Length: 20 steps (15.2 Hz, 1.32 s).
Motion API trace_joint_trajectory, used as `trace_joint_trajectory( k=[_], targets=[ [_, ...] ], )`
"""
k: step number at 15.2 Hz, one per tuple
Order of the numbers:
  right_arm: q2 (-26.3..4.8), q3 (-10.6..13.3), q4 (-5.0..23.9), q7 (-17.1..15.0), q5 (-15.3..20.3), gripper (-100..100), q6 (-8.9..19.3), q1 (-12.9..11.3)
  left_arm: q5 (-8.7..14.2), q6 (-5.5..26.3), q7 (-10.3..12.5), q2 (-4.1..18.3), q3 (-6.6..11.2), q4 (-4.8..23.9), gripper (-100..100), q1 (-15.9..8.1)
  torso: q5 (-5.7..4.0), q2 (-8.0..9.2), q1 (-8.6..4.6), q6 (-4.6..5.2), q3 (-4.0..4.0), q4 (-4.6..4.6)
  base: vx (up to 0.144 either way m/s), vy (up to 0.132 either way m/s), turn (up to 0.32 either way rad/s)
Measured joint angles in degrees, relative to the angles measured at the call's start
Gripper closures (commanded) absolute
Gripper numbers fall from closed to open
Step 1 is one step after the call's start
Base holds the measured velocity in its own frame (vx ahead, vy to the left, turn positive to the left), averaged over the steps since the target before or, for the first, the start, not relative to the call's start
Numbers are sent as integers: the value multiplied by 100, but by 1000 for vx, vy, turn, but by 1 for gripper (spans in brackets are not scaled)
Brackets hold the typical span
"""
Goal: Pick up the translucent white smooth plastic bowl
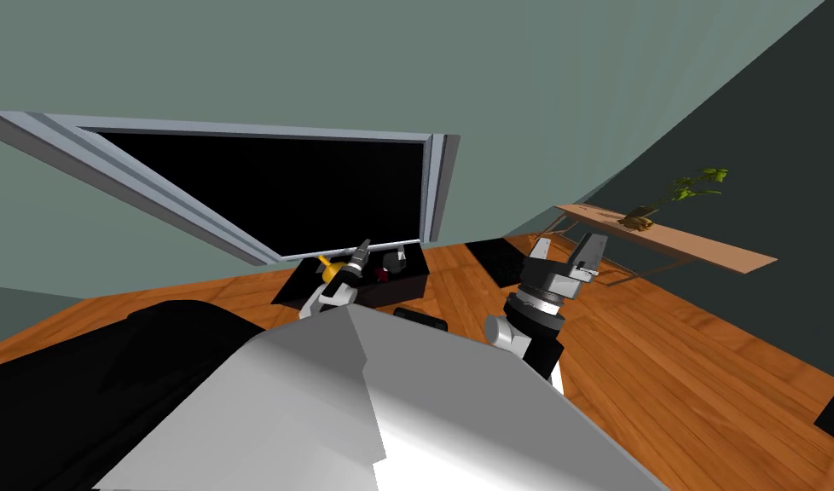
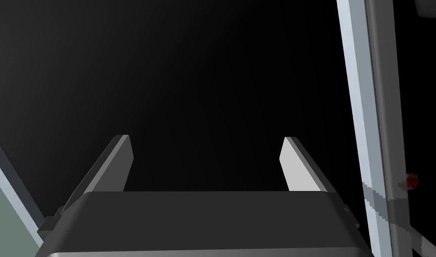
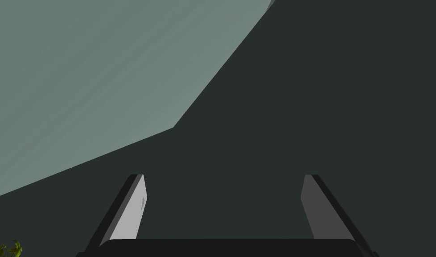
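1. Light grey blades of the right gripper (image 3: 224,178) stand wide apart with nothing between them. The head view has it raised above the wooden floor (image 1: 663,358), to the right of the low black table (image 1: 407,288).
2. The left gripper (image 2: 206,143) is released too, its blades parted and empty. In the head view it reaches over the table's near left part.
3. On the table, a yellow thing (image 1: 328,269) sits toward the far left edge and a small red thing (image 1: 381,274) toward the right. Just beyond the red thing, by the far right corner, is what looks to be the pale grey-white bowl (image 1: 396,258), though it is too small to be sure.
4. Behind the table, a light grey window frame (image 1: 441,183) borders a black area (image 1: 279,187).
5. Off to the right, a wooden shelf (image 1: 705,245) carries a green plant (image 1: 688,187) near its left end.
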Motion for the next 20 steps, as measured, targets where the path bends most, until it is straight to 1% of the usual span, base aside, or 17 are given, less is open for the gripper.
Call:
trace_joint_trajectory(
  k=[1,5,8,10,11,14,17,18,20],
  targets=[
    [0,0,0,0,0,0,0,0,19,100,11,3,13,47,-100,16,0,-1,-1,0,-1,-1,76,-54,20],
    [0,0,0,0,0,0,0,0,111,504,63,46,97,315,-100,-74,1,0,5,1,0,0,62,-42,13],
    [0,0,0,0,0,0,0,0,159,853,89,49,151,367,-100,-116,0,5,4,1,3,1,46,-41,2],
    [0,0,0,0,0,0,0,0,223,1075,127,84,208,546,-100,-194,0,2,2,1,1,1,67,-53,-4],
    [0,0,0,0,0,0,0,0,249,1192,144,83,227,568,-100,-168,0,0,0,0,0,0,80,-50,23],
    [0,0,0,0,0,0,0,0,336,1515,195,106,294,716,-100,-190,-1,-1,2,1,-1,-1,65,-49,21],
    [0,0,0,0,0,0,0,0,364,1777,222,64,339,867,-100,-245,-1,4,0,1,2,1,52,-49,11],
    [0,0,0,0,0,0,0,0,384,1883,235,63,366,926,-100,-295,0,4,2,1,2,1,60,-48,17],
    [0,0,0,0,0,0,0,0,465,2142,279,92,426,976,-100,-303,0,0,-1,0,0,0,73,-62,8]
  ],
)
